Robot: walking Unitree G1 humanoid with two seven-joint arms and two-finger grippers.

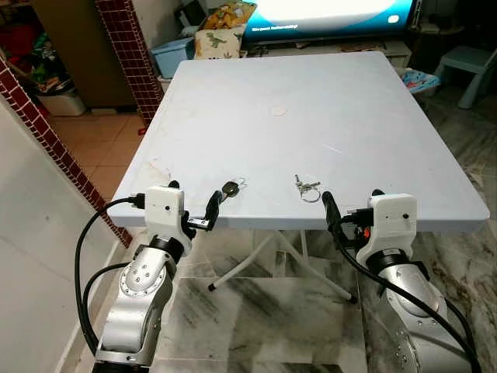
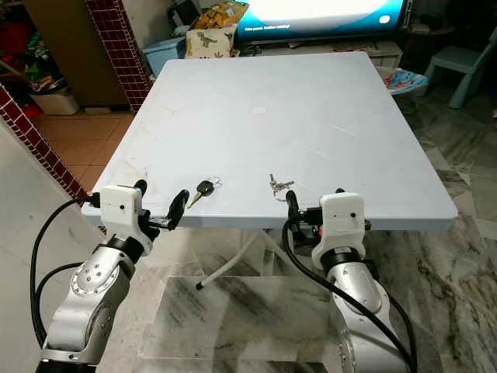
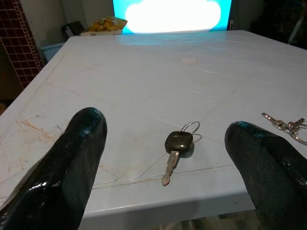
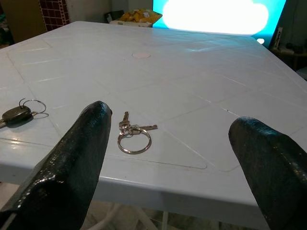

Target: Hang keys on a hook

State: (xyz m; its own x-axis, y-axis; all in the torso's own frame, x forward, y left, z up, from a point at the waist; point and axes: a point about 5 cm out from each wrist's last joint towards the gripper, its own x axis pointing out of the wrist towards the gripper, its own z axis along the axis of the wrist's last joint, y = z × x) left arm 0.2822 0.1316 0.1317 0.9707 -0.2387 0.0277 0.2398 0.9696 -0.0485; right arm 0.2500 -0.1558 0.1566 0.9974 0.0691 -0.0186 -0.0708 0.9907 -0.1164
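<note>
A black-headed key [image 1: 231, 188] on a small ring lies near the front edge of the white table [image 1: 311, 101]. To its right lies a bunch of silver keys [image 1: 307, 186] on a larger ring. My left gripper [image 1: 194, 198] is open at the table's front edge, just short of the black-headed key [image 3: 176, 146], which lies between its fingers' lines. My right gripper [image 1: 352, 199] is open too, at the edge just right of the silver keys [image 4: 134, 134]. Neither gripper touches a key.
A lit screen [image 1: 326, 15] stands behind the table, with a patterned cushion [image 1: 221, 27] and a blue bin [image 1: 175, 54] at the back left. A red-tiled pillar [image 1: 128, 47] and a white wall are on the left. A blue child's chair [image 1: 470, 62] stands at the back right.
</note>
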